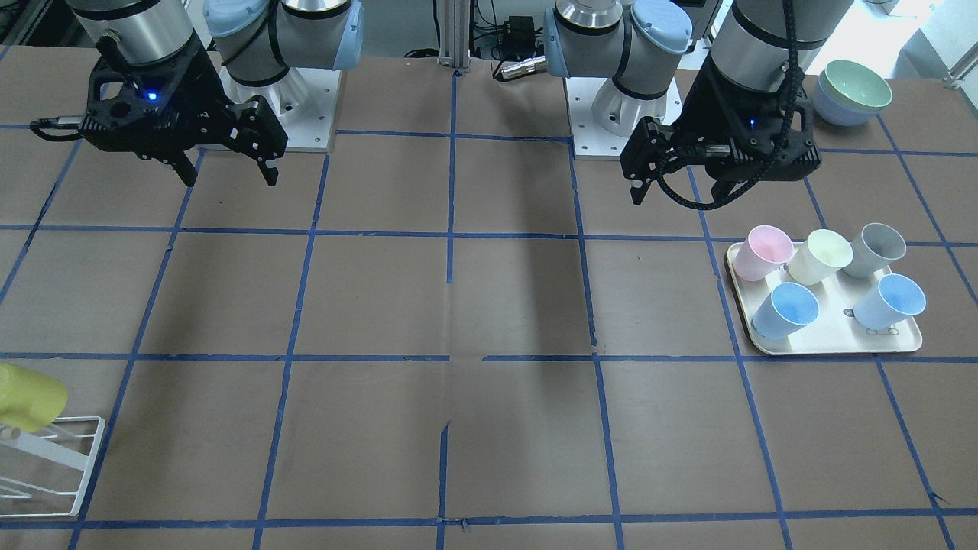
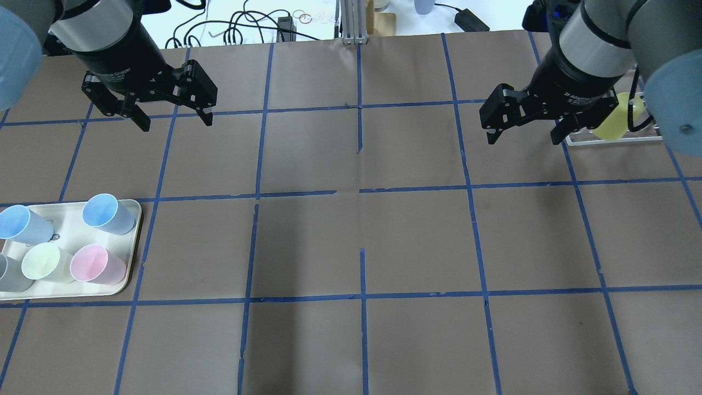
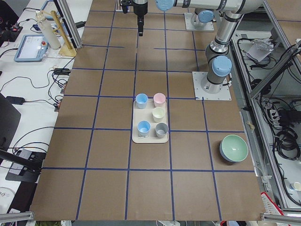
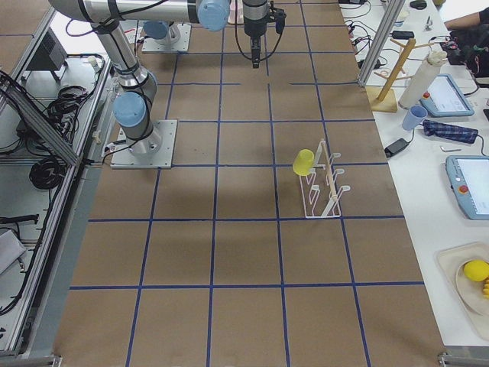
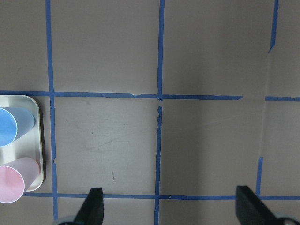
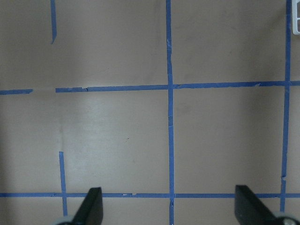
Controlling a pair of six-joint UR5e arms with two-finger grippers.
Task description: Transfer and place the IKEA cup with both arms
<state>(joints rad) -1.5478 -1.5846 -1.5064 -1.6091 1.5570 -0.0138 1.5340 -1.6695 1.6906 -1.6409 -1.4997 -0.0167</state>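
Note:
The lime-yellow IKEA cup [image 1: 27, 397] hangs tilted on a white wire rack [image 1: 72, 451] at the table's end on my right. It also shows in the overhead view [image 2: 617, 119] and in the exterior right view [image 4: 303, 161]. My right gripper [image 2: 524, 140] is open and empty, raised above the table just inboard of the rack; it also shows in the front view [image 1: 229, 179]. My left gripper [image 2: 175, 122] is open and empty, raised beyond the cup tray; it also shows in the front view [image 1: 678, 196]. Both wrist views show bare table between spread fingertips [image 5: 93, 208] [image 6: 91, 208].
A cream tray [image 2: 71, 222] on my left holds a pink cup [image 2: 90, 263], a pale cream-yellow cup [image 2: 41, 260], a grey cup and two light blue cups [image 2: 101, 211]. Stacked bowls [image 1: 852, 92] stand near the left arm's base. Blue tape squares cover the brown table.

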